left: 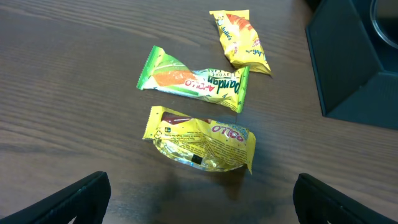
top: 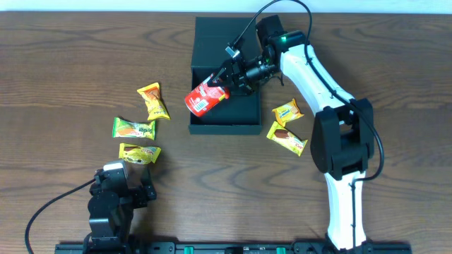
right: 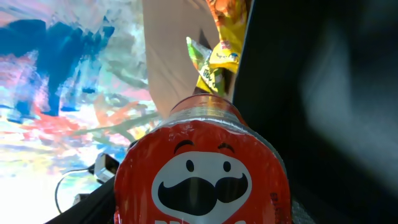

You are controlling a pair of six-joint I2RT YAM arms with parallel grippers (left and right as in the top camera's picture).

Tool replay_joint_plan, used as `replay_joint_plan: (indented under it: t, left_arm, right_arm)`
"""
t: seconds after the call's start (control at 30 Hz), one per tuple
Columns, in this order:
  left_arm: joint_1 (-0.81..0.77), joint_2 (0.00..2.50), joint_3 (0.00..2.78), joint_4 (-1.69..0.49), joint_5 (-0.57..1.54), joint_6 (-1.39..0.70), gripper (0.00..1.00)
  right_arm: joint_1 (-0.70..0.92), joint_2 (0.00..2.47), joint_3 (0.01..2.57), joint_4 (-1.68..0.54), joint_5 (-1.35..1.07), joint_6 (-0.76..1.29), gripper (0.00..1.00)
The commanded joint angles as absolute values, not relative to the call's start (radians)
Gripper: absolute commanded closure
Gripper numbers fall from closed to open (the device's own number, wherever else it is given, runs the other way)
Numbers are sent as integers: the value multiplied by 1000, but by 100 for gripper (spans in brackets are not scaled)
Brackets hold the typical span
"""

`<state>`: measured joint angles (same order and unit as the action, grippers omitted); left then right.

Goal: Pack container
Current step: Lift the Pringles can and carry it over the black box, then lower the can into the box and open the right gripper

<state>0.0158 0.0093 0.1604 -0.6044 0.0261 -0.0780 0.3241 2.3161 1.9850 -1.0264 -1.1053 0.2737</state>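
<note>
The container (top: 222,128) sits mid-table (top: 70,56), flap lid thrown back so its well lies open for loading. The right gripper (top: 229,81) pinches a red Pringles can (top: 206,97), tilted above the left wall. The left gripper (left: 202,205), fingers spread, hangs in front of three snack packets (top: 134,129), apparently ready to collect one.

Above the left rim of the dark teal-green square cardboard box (top: 222,128), passage is blocked by a red cylindrical can (top: 205,99).

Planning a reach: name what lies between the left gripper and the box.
Left wrist view: a yellow packet nearest the left gripper, then a green packet and a yellow-orange packet before the box.
</note>
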Motion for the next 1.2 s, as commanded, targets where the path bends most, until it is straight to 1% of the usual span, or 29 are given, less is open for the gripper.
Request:
replay_joint_plan:
  t: [0.0,0.1,0.13,0.2,0.37,0.4,0.57,0.7,0.9,0.97,1.17]
  left_arm:
    - [12,4,154,-608,19,-74,5]
    - [12,4,154,-608,19,-74,5]
    - [12,4,154,-608,19,-74,5]
    - [12,4,154,-608,19,-74,5]
    - [12,4,154,-608,19,-74,5]
    - [12,4,154,-608,19,-74,5]
    - [12,4,154,-608,19,-74,5]
    - [12,4,154,-608,19,-74,5]
    - [12,4,154,-608,19,-74,5]
    - [12,4,154,-608,19,-74,5]
    - [12,4,154,-608,19,-74,5]
  right_arm:
    - [308,2305,1999,-1041,-1093,338,43]
    - [297,2305,1999,-1034,-1053,408,44]
    - [291,2305,1999,-1020,-1050,429,40]
    - [278,2305,1999,-1014,-1050,434,37]
    - [261,2305,1999,-1060,-1000,429,35]
    - [263,2305,1999,-1070,-996,423,36]
    - [299,2312,1999,-1097,-993,393,36]
    - [327,2326,1999,-1122,-934,387,36]
    - [328,2351,1999,-1133,-934,388,36]
    - [328,2359,1999,-1148,-931,388,37]
    - [329,2373,1999,-1148,-878,415,39]
